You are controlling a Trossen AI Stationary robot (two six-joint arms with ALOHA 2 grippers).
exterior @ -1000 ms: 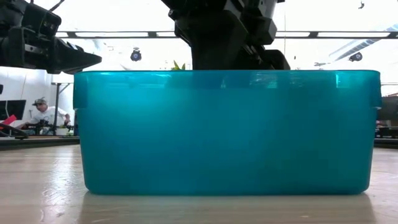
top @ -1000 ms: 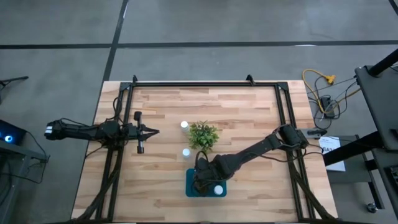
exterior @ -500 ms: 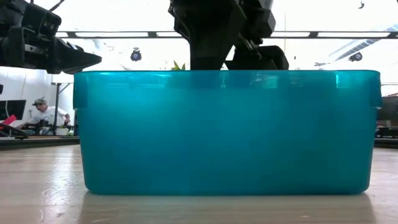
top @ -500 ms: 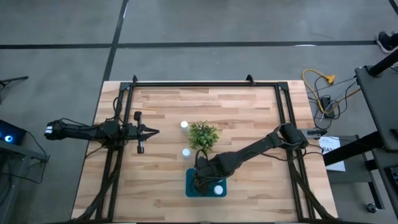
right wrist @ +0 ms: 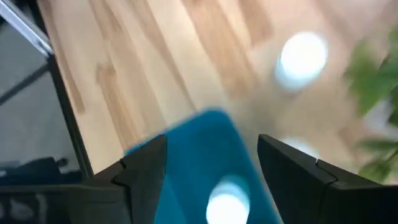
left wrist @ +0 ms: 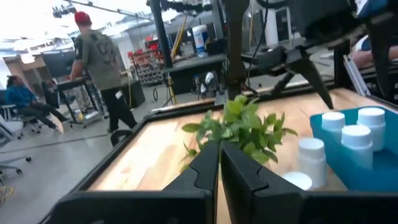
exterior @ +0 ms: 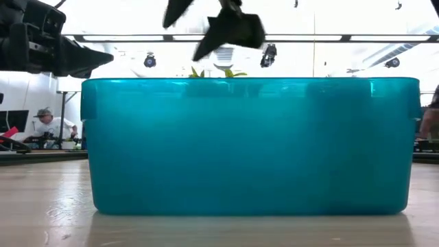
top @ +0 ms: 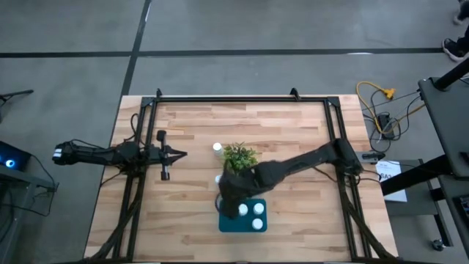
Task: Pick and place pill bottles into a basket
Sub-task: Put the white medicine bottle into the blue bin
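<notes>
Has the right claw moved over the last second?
Yes. In the high view the right claw, open, has pulled off the basket toward its plant-side corner; the low view shows it risen.

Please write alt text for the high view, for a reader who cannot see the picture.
Seen from above, the right gripper hangs with open jaws at the far left corner of the basket, which holds three bottles. Two more bottles stand beside the plant on the table. The left gripper waits, shut, at the left side.

overhead and table-level close views share the basket (top: 253,221); left wrist looks forward, right wrist down.
</notes>
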